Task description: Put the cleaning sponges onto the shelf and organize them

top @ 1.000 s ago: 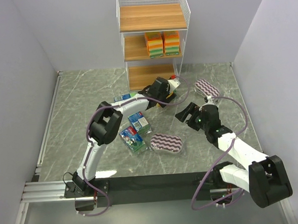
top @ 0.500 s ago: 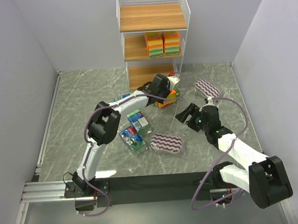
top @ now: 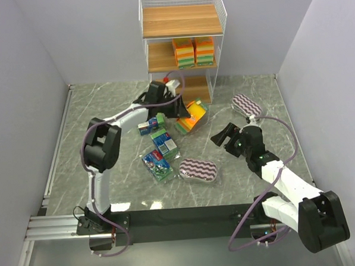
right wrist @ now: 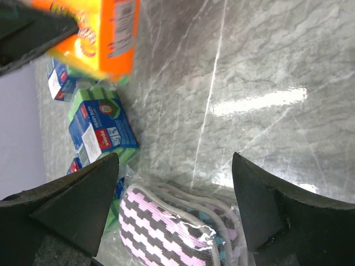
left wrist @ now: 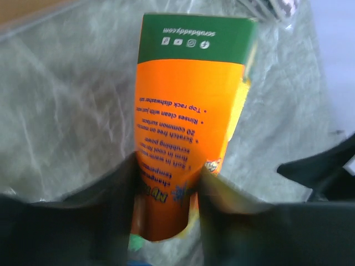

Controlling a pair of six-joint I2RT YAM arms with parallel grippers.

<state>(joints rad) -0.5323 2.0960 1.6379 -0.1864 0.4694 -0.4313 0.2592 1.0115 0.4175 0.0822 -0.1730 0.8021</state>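
My left gripper (top: 181,111) is shut on an orange sponge pack (top: 193,115) with a green end (left wrist: 188,111), held just off the floor in front of the shelf (top: 182,21). Two orange sponge stacks (top: 193,51) sit on the shelf's middle board. My right gripper (top: 224,135) is open and empty, above a purple-white striped oval pad (top: 198,170) that also shows in the right wrist view (right wrist: 172,233). A second striped pad (top: 246,104) lies at the right. Blue-green packs (top: 164,144) lie on the floor, three in the right wrist view (right wrist: 102,130).
Grey walls close in the marble floor (top: 105,119) on three sides. The shelf's top board (top: 181,19) and bottom board (top: 178,91) are bare. A black rail (top: 182,216) runs along the near edge.
My left hand has risen a little and turned, with the orange pack still near the shelf's right foot. My right gripper has barely moved.
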